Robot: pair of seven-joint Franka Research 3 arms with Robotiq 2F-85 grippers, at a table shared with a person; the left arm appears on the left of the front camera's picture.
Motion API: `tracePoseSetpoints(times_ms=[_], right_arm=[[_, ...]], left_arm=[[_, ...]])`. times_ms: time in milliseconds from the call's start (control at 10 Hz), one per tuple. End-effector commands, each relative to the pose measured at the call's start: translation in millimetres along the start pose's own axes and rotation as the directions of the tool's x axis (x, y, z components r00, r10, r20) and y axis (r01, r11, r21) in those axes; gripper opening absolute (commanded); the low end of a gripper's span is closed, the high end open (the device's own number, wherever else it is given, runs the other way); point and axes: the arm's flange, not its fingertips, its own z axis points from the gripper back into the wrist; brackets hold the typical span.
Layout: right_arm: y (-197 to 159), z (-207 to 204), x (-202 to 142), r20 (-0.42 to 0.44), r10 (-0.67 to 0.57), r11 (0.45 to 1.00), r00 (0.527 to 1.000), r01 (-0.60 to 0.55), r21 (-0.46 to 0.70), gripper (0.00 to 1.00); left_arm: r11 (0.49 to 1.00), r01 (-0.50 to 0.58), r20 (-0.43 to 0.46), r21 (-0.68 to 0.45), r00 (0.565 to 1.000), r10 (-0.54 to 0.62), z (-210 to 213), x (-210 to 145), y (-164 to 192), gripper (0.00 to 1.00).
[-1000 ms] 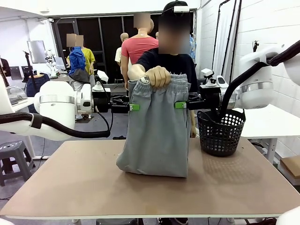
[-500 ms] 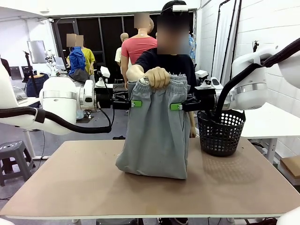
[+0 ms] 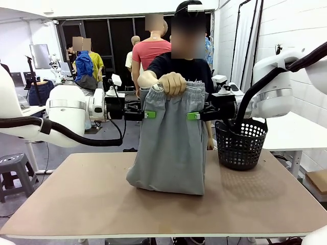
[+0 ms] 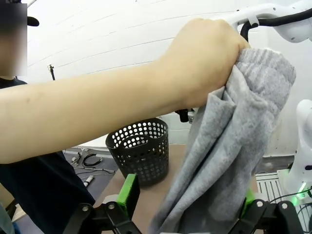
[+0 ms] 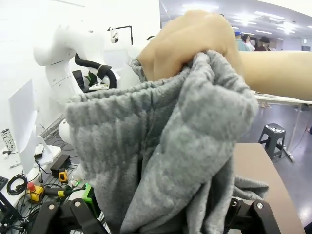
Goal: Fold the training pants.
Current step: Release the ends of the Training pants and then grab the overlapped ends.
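L gripper and R gripper have edged inward; both jaws are spread, straddling the training pants at the side edges. The person's hand holds them up; grasp pending.

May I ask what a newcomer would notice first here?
A person's hand holds the grey training pants up by the waistband above the table. The left tool and right tool, both open, straddle the cloth's side edges. A black basket stands at the table's right.
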Motion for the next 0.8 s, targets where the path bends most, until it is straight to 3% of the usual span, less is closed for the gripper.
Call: tracePoseSetpoints(times_ms=[0, 400, 700], right_arm=[[10, 2, 6, -0.004, -0.006, 1.0, 1.0, 0.006, 0.014, 1.0], [2, -15, -5, -0.035, 0.063, 0.987, 0.997, -0.068, -0.146, 1.0], [-4, -18, -8, 0.022, 0.061, 0.977, 0.998, -0.055, -0.204, 1.0]], left_arm=[[1.0, 0.025, -0.004, -0.015, 1.0, -0.025, -2, -1, 4, 1.0], [0.998, 0.031, 0.014, -0.055, 0.999, -0.03, -11, 3, -5, 1.0], [0.998, 0.016, 0.016, -0.067, 1.0, -0.015, -11, 8, -26, 1.0]])
